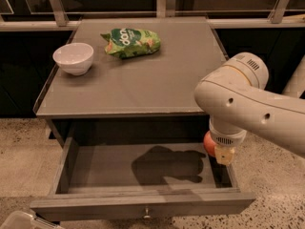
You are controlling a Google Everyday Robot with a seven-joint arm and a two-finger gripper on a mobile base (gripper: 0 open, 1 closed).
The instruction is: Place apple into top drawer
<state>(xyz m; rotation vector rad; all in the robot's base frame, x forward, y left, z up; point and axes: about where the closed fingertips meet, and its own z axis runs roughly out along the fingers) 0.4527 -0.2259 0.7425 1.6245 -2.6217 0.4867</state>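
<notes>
The top drawer (95, 205) is pulled open, its flat front panel towards me with a small knob (147, 214) at the centre; its floor shows only the arm's shadow. My gripper (219, 152) hangs from the big white arm over the drawer's right end, mostly hidden under the wrist. It is shut on the apple (208, 144), an orange-red fruit that shows at the left of a yellowish finger (225, 155). The apple is held above the drawer's right side, near its right wall.
On the grey table top (143, 85) stand a white bowl (73, 57) at the left and a green snack bag (132, 42) at the back. A pale object (16, 221) lies on the speckled floor at the bottom left.
</notes>
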